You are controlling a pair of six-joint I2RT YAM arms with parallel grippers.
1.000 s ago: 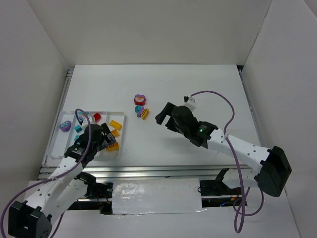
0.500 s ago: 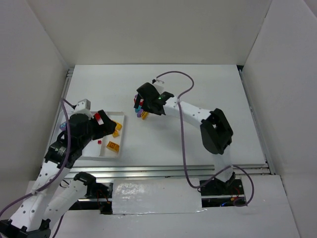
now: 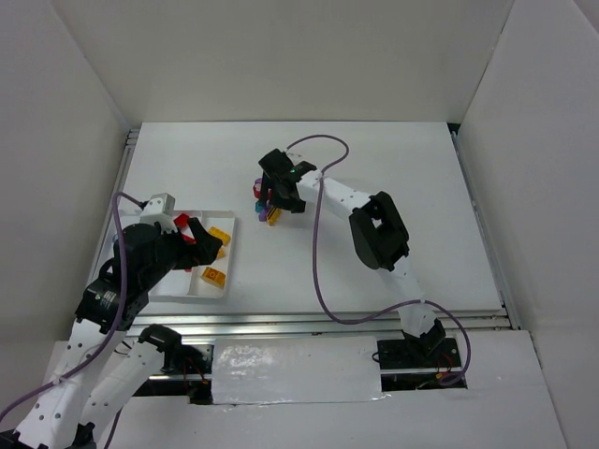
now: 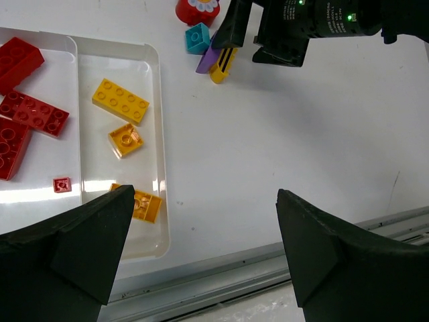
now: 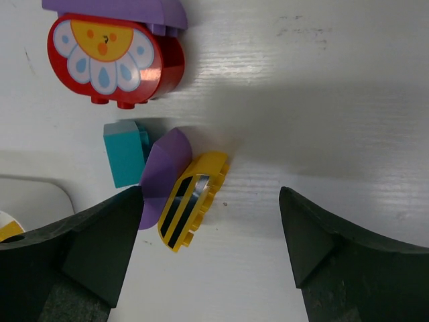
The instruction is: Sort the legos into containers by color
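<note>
Loose legos lie together mid-table: a red rounded brick with a flower face, a teal brick, a purple rounded brick and a yellow striped rounded brick. My right gripper hovers open just above them, its fingers either side of the yellow and purple pieces, holding nothing. The white tray holds red bricks in one container and yellow bricks in the one beside it. My left gripper hangs open and empty above the tray's right edge.
The table's near edge with its metal rail runs just below the tray. The right arm's purple cable loops across the middle of the table. White walls close in the table on three sides.
The right arm swung from mid-table out over the loose bricks and came down onto them. The left arm lifted from the tray and its jaws stayed wide open.
</note>
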